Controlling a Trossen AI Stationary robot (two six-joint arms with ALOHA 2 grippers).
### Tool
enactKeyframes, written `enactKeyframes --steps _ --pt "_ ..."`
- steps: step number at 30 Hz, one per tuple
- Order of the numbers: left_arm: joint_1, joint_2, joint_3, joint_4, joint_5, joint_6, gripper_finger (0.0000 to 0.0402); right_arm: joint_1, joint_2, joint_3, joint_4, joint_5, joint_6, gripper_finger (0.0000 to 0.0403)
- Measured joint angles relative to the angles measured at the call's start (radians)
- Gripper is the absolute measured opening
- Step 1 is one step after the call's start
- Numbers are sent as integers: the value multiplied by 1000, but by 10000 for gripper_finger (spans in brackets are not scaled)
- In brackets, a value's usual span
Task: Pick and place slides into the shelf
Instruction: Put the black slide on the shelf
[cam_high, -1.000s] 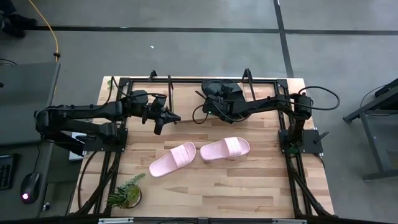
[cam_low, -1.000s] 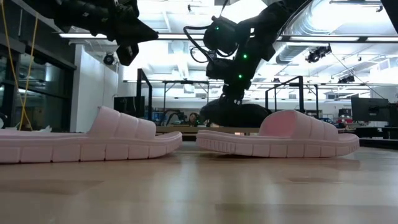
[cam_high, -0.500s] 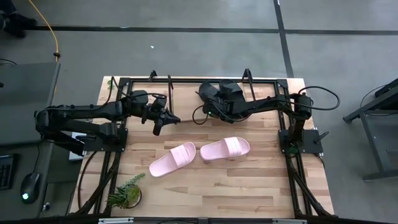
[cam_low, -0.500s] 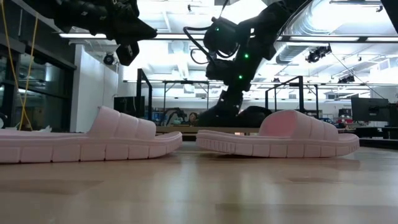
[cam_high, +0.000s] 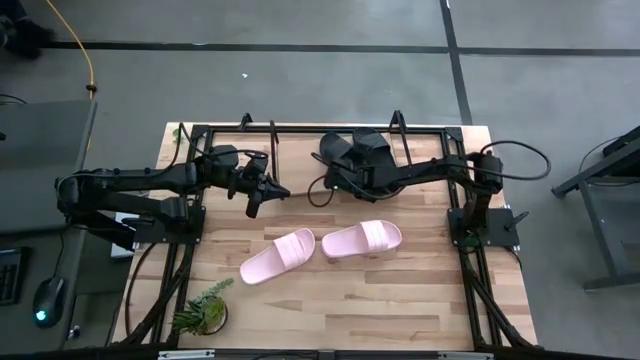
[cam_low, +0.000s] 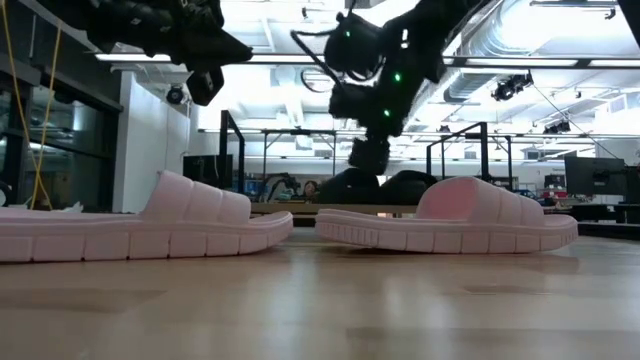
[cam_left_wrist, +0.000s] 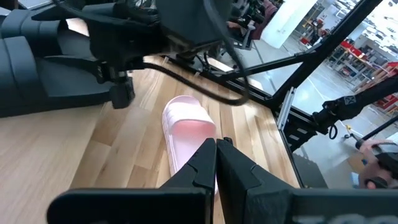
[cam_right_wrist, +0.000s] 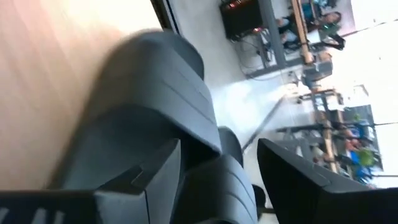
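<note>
Two pink slides on tabletop middle: we judge them light, soft foam; grip wide strap. Left tool shut, empty, hovering. Right tool open over two black slides on far shelf.

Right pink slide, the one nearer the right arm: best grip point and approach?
Grip the wide strap of the right pink slide, claw descending from above, fingers straddling the strap across its width. It lies flat, sole down, and the arched strap stands clear of the footbed, while the left pink slide sits close beside it.
</note>
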Motion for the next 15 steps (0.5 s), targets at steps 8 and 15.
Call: enactKeyframes --steps 8,15 --pt "0 0 0 -7 0 0 1 40 0 98 -34 -243 -9 204" --pt "0 0 0 -12 0 0 1 -9 0 110 28 -477 -156 204"
